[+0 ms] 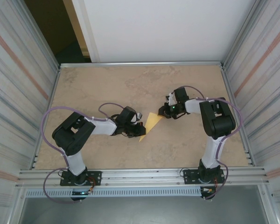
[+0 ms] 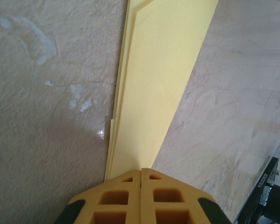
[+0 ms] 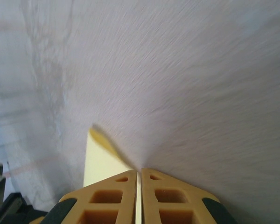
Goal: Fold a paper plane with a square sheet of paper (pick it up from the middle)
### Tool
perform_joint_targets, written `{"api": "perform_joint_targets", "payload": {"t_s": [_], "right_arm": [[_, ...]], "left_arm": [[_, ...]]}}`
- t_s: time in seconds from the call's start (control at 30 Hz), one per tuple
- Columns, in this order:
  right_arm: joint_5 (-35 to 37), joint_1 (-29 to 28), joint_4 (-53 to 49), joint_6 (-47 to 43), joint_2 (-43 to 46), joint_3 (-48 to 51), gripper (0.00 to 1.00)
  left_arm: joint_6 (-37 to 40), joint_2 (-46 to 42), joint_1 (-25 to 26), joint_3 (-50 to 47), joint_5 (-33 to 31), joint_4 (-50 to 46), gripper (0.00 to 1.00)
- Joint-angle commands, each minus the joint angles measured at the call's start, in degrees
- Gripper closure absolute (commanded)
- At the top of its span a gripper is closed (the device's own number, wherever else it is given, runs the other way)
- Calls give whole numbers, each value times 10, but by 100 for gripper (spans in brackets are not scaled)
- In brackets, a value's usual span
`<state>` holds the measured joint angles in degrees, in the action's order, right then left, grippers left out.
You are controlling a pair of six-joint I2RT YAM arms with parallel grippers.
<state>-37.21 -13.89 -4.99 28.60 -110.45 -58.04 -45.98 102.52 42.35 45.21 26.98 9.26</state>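
Paper plane (image 1: 150, 125), a pale-yellow folded sheet with a narrow wedge outline, sits near the middle of the beige, marble-patterned counter (image 1: 102, 84), between your two claws. From above, its sharp tip points toward the near edge and its broader end reaches toward the right claw (image 1: 164, 115). The left claw (image 1: 140, 127) meets the plane's left side. In the left wrist view you see that claw's yellow fingers (image 2: 121, 198) pressed together with no gap. The paper runs away from their tips, face up, in a long strip with several layered edges stacked along its left side. You cannot tell whether the tips press on it or merely sit over its end. In the right wrist view the right claw's fingers (image 3: 170, 200) are closed to a thin slit, and a corner of the yellow paper with a slightly curled edge shows just left of them. You cannot tell from this view whether that corner is pinched. The counter looks streaked with blur in that view. The left wrist view shows whitish scuffs (image 2: 35, 39) and a fine hairline on its surface. Ribbed grey wall panels (image 1: 18, 70) with faint reddish stripes stand on both sides. A white board (image 1: 168, 28) closes the back beside a dark opening (image 1: 51, 28), and an aluminium rail (image 1: 140, 176) carries the arm bases.
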Motion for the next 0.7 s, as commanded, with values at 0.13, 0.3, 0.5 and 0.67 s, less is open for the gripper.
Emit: {"api": "perform_joint_targets", "payload": {"t_s": [0.13,0.3,0.5,0.67], "right_arm": [[54,36,-31,-22,65,-9,85],[78,13,-32,3,165,47,77],[72,-73,-20,45,194,91,79],[72,-128,-10,67,143,78,87]], "left_arm": [[2,21,1,-13,-18,-100,100],[1,20,0,-3,-15,-98,100],[5,17,0,11,-6,-97,100],[4,7,0,23,-2,-97,100]]}}
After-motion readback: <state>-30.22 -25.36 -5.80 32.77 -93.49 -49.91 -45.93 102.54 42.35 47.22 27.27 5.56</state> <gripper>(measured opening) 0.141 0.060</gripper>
